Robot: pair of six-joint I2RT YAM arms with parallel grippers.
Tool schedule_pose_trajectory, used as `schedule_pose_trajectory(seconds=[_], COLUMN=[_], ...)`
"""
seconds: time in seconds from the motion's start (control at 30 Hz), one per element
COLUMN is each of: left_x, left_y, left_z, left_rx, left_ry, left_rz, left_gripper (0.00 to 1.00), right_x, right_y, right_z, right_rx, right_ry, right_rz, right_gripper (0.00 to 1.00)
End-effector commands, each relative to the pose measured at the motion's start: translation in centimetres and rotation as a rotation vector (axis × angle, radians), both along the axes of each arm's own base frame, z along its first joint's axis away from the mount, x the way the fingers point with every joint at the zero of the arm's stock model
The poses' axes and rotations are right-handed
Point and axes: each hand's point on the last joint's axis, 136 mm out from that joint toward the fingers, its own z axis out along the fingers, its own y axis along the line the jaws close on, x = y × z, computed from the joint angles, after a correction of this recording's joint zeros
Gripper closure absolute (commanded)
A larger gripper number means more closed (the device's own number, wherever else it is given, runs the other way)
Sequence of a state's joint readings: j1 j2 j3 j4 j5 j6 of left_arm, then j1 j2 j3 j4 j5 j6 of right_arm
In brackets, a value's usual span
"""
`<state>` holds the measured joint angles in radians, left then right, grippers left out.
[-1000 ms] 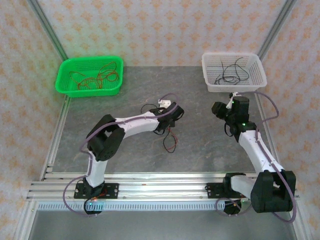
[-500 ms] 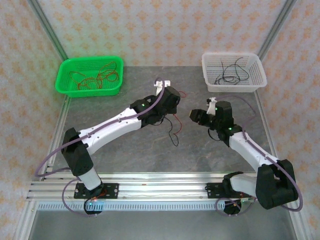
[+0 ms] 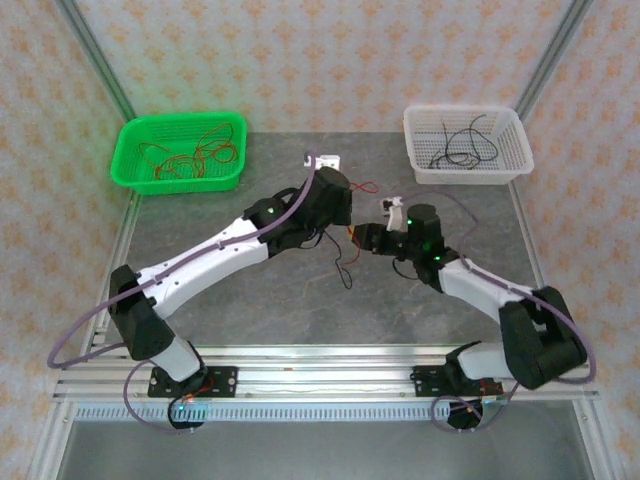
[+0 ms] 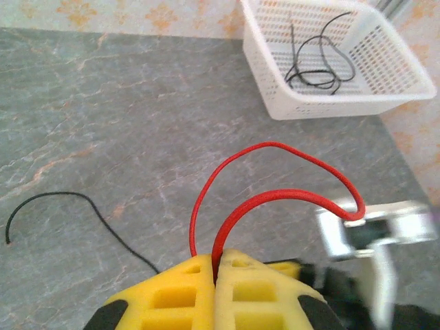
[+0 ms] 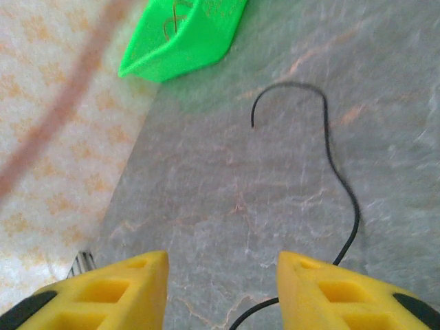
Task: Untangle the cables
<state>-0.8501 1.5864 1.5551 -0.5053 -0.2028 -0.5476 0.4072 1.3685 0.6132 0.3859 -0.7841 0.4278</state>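
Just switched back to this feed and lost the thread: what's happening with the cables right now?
The left gripper is shut on a looped red cable, holding it above the table. The right gripper is open close by, hovering over a black cable that trails across the table, with nothing grasped. More red cables sit in the green basket and black cables in the white basket.

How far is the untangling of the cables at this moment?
Done: some red wires lie in the green basket, some black wires in the white basket. In hand: the left pincer is shut on a red wire loop; the right pincer is open over a black wire. Left: separating and sorting these two.
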Motion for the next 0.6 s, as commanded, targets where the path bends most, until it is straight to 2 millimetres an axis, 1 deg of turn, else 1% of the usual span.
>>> schedule_pose_trajectory(seconds=[0.0, 0.17, 0.27, 0.33, 0.43, 0.57], left_x=[-0.4, -0.6, -0.6, -0.7, -0.7, -0.8], left_y=[-0.3, 0.0, 0.5, 0.8, 1.5, 2.2], left_z=[3.3, 4.4, 5.1, 5.6, 6.6, 8.4], left_rx=[-0.076, -0.102, -0.106, -0.108, -0.114, -0.123], left_ry=[-0.067, -0.096, -0.114, -0.127, -0.149, -0.181], left_rz=[-0.035, -0.033, -0.022, -0.017, -0.001, 0.011], left_gripper=[1.00, 1.00, 1.00, 1.00, 1.00, 1.00], right_x=[0.2, 0.1, -0.2, -0.3, -0.5, -0.8], right_y=[2.4, 6.1, 7.5, 7.8, 7.4, 6.3], right_z=[-1.0, -5.4, -8.0, -9.6, -11.8, -13.6], right_rx=[0.048, 0.028, -0.010, -0.041, -0.090, -0.147], right_ry=[0.022, 0.114, 0.160, 0.188, 0.230, 0.260], right_rz=[0.041, 0.104, 0.124, 0.117, 0.090, 0.046], right_gripper=[0.58, 0.62, 0.63, 0.64, 0.66, 0.66])
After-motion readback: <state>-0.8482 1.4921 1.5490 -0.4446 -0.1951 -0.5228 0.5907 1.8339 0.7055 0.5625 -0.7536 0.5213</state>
